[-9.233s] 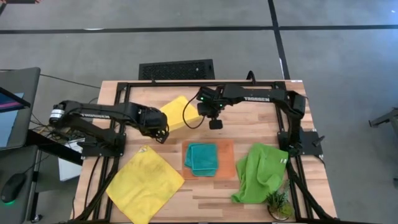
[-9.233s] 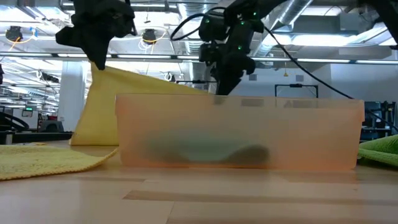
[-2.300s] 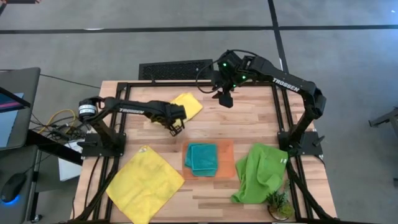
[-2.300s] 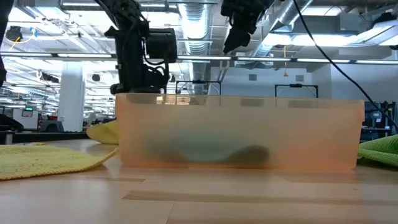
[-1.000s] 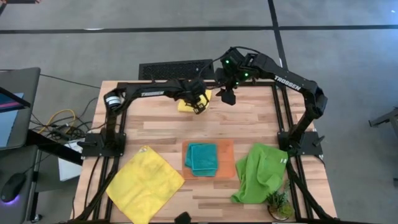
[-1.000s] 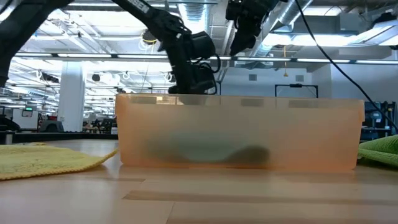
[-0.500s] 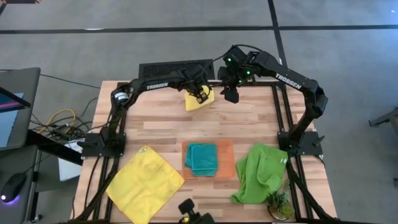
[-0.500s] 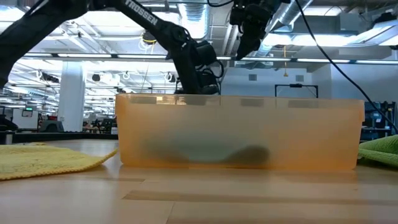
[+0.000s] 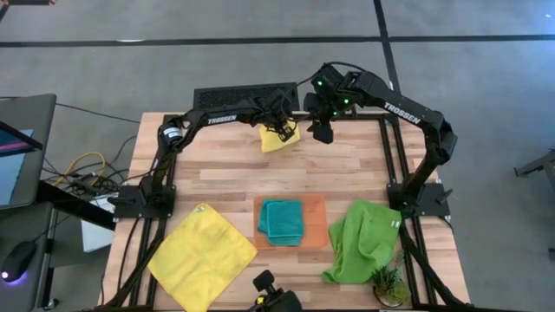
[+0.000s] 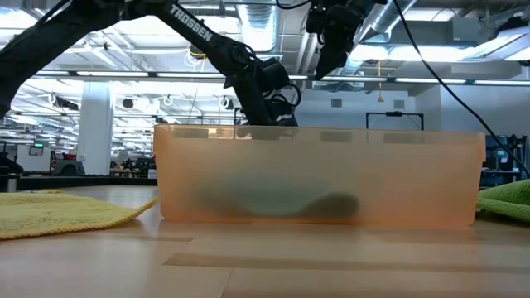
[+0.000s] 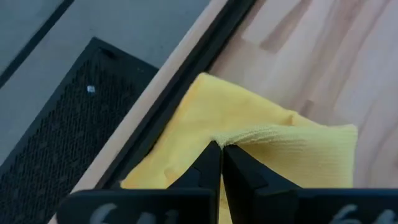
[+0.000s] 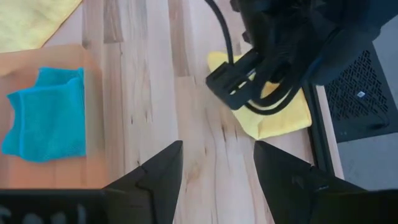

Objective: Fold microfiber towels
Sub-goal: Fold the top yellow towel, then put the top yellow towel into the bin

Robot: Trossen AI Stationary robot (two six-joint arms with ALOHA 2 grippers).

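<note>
A small folded yellow towel point(image 9: 276, 141) hangs at the table's far edge, its far side against the black frame rail point(image 11: 186, 87). My left gripper point(image 9: 283, 132) is shut on it. My right gripper point(image 9: 323, 132) hangs open in the air just to the right of it, holding nothing. A folded teal towel point(image 9: 282, 220) lies on the orange tray point(image 9: 317, 227). A second yellow towel point(image 9: 201, 256) lies spread flat at the near left. A lime green towel point(image 9: 364, 238) lies crumpled at the near right. My left gripper pinches a raised ridge of the yellow towel point(image 11: 231, 138) between its two shut fingertips point(image 11: 211, 163). The fingers slant down from the table's left toward the far edge. The rest of the towel point(image 12: 280, 121) hangs below the fingers.
The black frame point(image 9: 386, 147) runs round the table's far and side edges. A small potted plant point(image 9: 388, 282) stands at the near right corner. A dark object point(image 9: 274, 299) shows at the near edge. Bare wood lies between the far towel and the tray.
My left gripper, still shut on the small yellow towel, has gone a long way toward the table's right and far edge. The towel has moved with it.
</note>
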